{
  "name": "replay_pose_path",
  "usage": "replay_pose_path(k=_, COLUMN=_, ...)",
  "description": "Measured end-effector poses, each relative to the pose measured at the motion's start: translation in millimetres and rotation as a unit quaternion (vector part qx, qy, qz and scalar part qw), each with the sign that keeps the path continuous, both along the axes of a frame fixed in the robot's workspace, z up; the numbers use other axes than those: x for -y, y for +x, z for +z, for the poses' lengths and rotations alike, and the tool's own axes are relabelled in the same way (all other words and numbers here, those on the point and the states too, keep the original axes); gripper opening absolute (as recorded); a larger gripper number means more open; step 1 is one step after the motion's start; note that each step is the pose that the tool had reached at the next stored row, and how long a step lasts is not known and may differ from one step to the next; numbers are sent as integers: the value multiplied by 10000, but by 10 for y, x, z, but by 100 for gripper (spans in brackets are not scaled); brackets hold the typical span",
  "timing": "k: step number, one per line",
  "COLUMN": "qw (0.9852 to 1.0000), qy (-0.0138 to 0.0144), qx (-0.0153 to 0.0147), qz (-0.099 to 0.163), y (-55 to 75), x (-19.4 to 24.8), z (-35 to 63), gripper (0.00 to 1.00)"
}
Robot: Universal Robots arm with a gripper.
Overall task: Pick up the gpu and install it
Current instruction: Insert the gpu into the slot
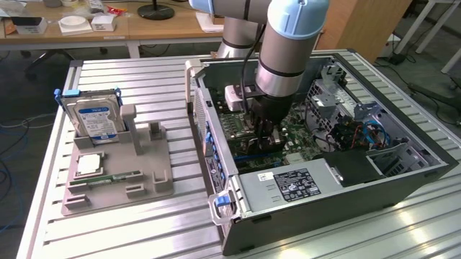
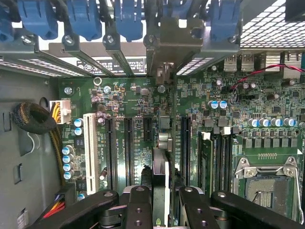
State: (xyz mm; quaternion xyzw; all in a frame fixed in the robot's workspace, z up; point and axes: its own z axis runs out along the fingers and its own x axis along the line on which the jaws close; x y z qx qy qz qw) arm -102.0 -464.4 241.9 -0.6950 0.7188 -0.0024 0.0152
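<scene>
My gripper (image 1: 265, 136) reaches down into the open computer case (image 1: 425, 145), just above the green motherboard (image 1: 299, 143). In the wrist view the gripper (image 2: 162, 210) is shut on the gpu (image 2: 161, 167), a thin dark card seen edge-on between the black fingers (image 2: 138, 205). The card stands upright over the motherboard (image 2: 238, 119), between the long black expansion slots (image 2: 127, 148). Its silvery metal end plate (image 2: 174, 43) lies against the case's rear slot openings. Whether the card's lower edge sits in a slot is hidden by the card itself.
On the metal table beside the case, a grey fixture (image 1: 119, 172) holds a blue-labelled hard drive (image 1: 97, 116), a processor chip (image 1: 88, 163) and a green memory stick (image 1: 104, 178). Inside the case are the power supply (image 1: 288, 186), the processor socket (image 2: 267, 186), blue slot clips (image 2: 81, 19) and a cable bundle (image 2: 33, 119).
</scene>
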Motion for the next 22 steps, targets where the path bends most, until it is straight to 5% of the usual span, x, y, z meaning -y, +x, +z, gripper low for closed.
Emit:
replay_pose_path(k=16, qw=10000, qy=-1, qx=0, qz=7, y=0, x=-3, z=22, gripper=27)
replay_pose_path(k=22, qw=10000, qy=0, qx=0, qz=39, y=0, x=-46, z=21, gripper=27)
